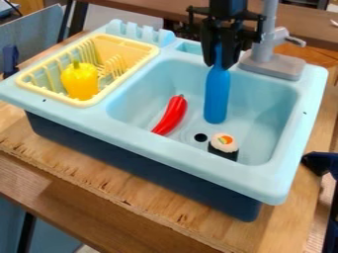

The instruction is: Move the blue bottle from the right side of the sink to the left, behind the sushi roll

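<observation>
My hand (220, 66) is closed around the neck of a blue bottle (216, 96), which stands upright in my grip inside the sink (165, 150), towards its back; I can't tell whether its base touches the sink's floor. Also in the sink are a red chili pepper (173, 115) and a sushi piece (225, 143). At the sink's left, a yellow rack (86, 103) holds a yellow bell pepper (81, 82). At the sink's back edge stands a grey faucet (271, 63).
</observation>
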### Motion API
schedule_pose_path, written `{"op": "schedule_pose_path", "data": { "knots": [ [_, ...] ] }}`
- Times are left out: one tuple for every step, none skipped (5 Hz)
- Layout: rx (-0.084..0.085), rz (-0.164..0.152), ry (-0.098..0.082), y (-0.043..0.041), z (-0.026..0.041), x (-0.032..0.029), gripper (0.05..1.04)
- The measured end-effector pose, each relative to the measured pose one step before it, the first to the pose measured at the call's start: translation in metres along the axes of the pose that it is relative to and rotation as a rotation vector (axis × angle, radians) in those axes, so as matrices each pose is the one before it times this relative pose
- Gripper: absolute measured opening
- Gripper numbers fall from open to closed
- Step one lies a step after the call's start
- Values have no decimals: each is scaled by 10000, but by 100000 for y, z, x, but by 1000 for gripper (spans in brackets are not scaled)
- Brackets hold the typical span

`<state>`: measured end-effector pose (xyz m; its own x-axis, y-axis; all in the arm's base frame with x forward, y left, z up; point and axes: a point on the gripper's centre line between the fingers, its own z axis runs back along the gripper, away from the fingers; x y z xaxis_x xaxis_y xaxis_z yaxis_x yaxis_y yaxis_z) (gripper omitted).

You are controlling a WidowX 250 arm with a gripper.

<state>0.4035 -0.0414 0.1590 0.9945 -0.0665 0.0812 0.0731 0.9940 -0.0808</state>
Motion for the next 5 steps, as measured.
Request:
{"op": "schedule_pose_path", "data": {
  "knots": [
    [-61,-133,119,104,-202,665,304],
    [-1,-82,31,17,-153,316,352],
    [-6,-136,199,70,-804,-3,649],
    [-34,57,90,-38,-215,-221,950],
    [-9,101,-200,-130,955,-609,1001]
  ]
}}
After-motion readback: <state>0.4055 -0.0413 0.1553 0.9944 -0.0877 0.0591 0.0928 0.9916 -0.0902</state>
